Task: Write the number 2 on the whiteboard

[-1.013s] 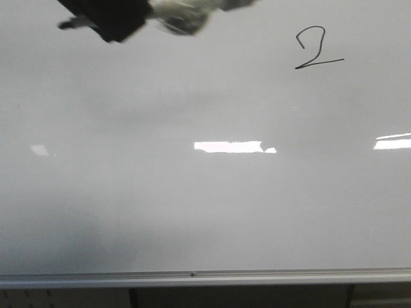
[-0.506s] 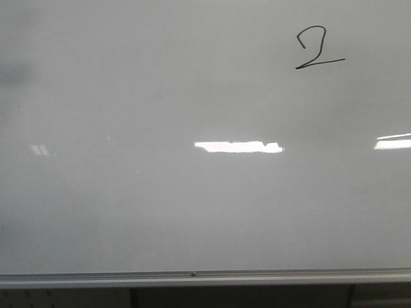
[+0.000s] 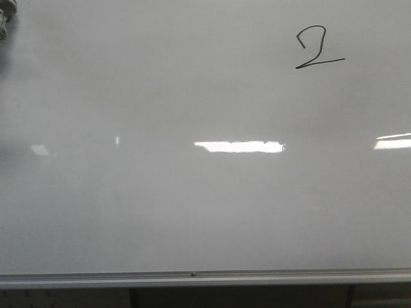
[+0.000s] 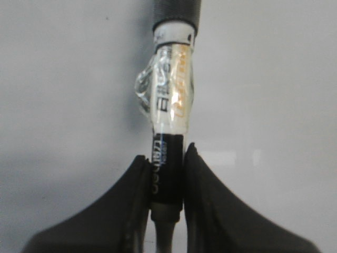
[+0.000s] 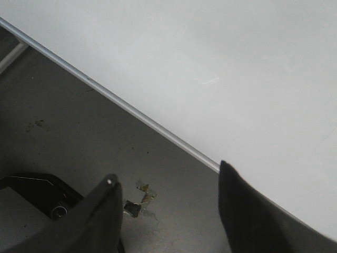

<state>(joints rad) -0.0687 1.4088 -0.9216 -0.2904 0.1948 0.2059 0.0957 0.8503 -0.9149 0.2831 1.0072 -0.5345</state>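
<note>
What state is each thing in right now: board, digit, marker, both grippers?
whiteboard: glossy, bare apart from one digit.
number 2: fully drawn, upper right of the board.
marker: clamped in the left gripper, tape-wrapped.
left gripper: shut on the marker.
right gripper: open, holding nothing.

- The left arm is coming back into the front view: earlier its dark gripper and the taped marker were at the top left of the whiteboard (image 3: 205, 192), then out of view, now only a small blurred part (image 3: 5, 19) is showing at the top left corner.
- The central reflection (image 3: 239, 147) is getting slightly wider.
</note>
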